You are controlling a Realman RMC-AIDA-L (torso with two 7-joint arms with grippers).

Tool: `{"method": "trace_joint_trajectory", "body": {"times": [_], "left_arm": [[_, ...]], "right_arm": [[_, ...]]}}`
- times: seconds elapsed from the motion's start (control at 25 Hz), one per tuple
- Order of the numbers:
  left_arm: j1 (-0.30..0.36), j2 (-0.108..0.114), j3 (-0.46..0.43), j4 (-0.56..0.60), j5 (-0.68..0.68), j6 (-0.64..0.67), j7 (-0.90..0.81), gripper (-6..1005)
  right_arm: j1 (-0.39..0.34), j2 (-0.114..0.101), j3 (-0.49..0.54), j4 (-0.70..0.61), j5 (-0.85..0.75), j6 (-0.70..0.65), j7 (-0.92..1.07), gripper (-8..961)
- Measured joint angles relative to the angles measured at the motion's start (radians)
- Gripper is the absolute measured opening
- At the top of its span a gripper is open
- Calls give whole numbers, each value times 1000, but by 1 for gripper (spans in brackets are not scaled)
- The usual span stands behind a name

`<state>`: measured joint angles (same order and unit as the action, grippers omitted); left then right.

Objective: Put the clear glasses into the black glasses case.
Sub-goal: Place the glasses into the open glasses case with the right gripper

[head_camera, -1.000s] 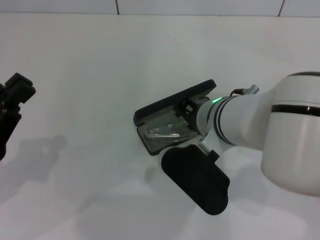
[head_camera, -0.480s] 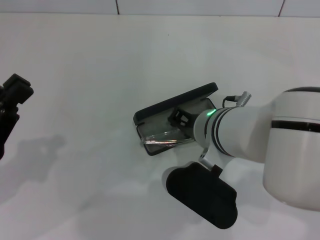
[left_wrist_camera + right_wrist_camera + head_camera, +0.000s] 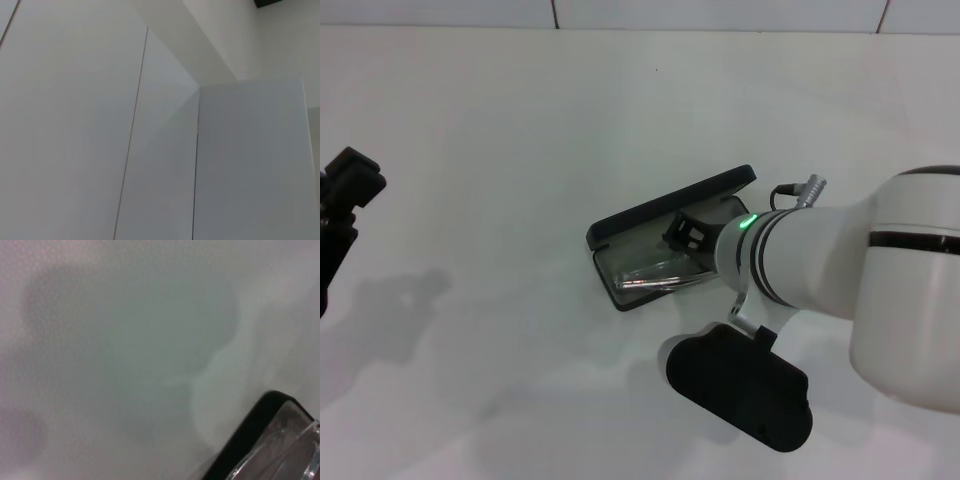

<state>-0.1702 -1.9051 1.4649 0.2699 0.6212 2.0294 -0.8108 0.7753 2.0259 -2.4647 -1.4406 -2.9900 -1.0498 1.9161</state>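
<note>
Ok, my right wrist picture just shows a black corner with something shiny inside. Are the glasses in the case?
Observer: Yes. The head view shows the clear glasses lying inside the black glasses case, with its lid open.
Operator: Where's the right gripper?
Observer: The right gripper is over the case's right end, above the glasses.
Operator: And the other one?
Observer: The left gripper is parked far off to the left.
</note>
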Motion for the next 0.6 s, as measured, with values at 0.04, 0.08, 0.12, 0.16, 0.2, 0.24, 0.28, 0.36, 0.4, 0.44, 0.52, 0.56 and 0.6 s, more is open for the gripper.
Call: {"method": "trace_joint_trajectory", "body": {"times": [0.04, 0.08, 0.12, 0.16, 0.2, 0.24, 0.28, 0.36, 0.4, 0.44, 0.52, 0.56, 0.6], "left_arm": [[0, 0, 0, 0, 0, 0, 0, 93], [0, 0, 0, 0, 0, 0, 0, 93], [0, 0, 0, 0, 0, 0, 0, 93], [0, 0, 0, 0, 0, 0, 0, 93], [0, 0, 0, 0, 0, 0, 0, 93], [0, 0, 0, 0, -1, 0, 0, 93], [0, 0, 0, 0, -1, 0, 0, 93], [0, 1, 0, 0, -1, 0, 0, 93], [0, 1, 0, 0, -1, 0, 0, 93], [0, 1, 0, 0, -1, 0, 1, 93], [0, 1, 0, 0, -2, 0, 1, 93], [0, 2, 0, 0, -3, 0, 1, 93], [0, 2, 0, 0, -3, 0, 1, 93]], "right_arm": [[-2, 0, 3, -1, 0, 1, -8, 333], [-3, -1, 6, -2, 0, 2, -14, 333], [-4, -1, 6, -3, 0, 4, -18, 332], [-5, -1, 6, -3, 0, 9, -24, 332], [-5, -2, 7, -3, 0, 15, -30, 332], [-5, -2, 7, 0, 0, 23, -39, 332], [-5, -3, 7, 3, 0, 32, -46, 332], [-11, -3, 8, 11, 0, 56, -67, 331], [-16, -4, 8, 15, 0, 70, -81, 331], [-19, -4, 8, 20, 0, 82, -92, 331], [-27, -4, 10, 34, 0, 112, -116, 331], [-33, -4, 11, 42, 0, 130, -129, 331], [-41, -4, 14, 49, 0, 149, -146, 330]]}}
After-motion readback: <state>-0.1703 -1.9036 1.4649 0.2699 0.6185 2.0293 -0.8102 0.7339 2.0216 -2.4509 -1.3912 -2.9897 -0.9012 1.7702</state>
